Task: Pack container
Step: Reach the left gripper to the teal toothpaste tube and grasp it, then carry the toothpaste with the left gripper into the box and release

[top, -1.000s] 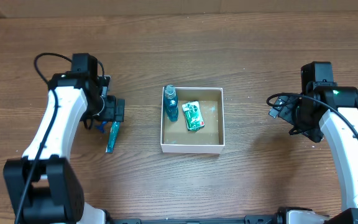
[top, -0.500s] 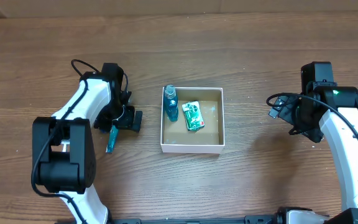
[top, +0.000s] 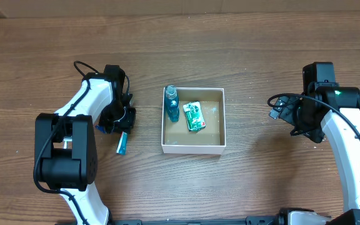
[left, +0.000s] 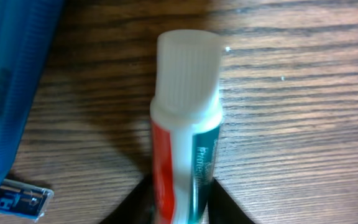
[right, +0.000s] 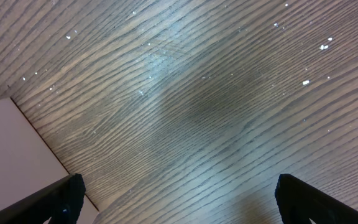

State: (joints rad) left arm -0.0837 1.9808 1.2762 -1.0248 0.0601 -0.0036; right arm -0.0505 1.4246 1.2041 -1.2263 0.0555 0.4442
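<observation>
- Wood-grain table point(top: 261, 50) lies under both of my grippers.
- Left gripper point(left: 180, 211): the two dark fingers point(left: 132, 205) are clamped on a toothpaste tube point(left: 185, 149), one on each side of its body.
- Toothpaste tube: white with a red and a green stripe. Its ribbed white cap points away from my left fingertips, low over the wood.
- Blue razor point(left: 11, 99): lies just beside the left fingers on their left, apart from the toothpaste tube. Its head is nearest the fingertips.
- Right gripper point(right: 194, 205): fingertips spread wide apart, nothing between them, bare wood below.
- Container point(top: 192, 147): white-walled open box with a brown floor, standing on the table between my two grippers. It is near the left fingers on their right and well apart from the right fingers. One white corner shows just beyond my right gripper's left fingertip.
- Inside the container: a teal bottle point(top: 171, 103) against the wall nearest my left fingers, and a green packet point(top: 194, 116) beside it toward the middle.
</observation>
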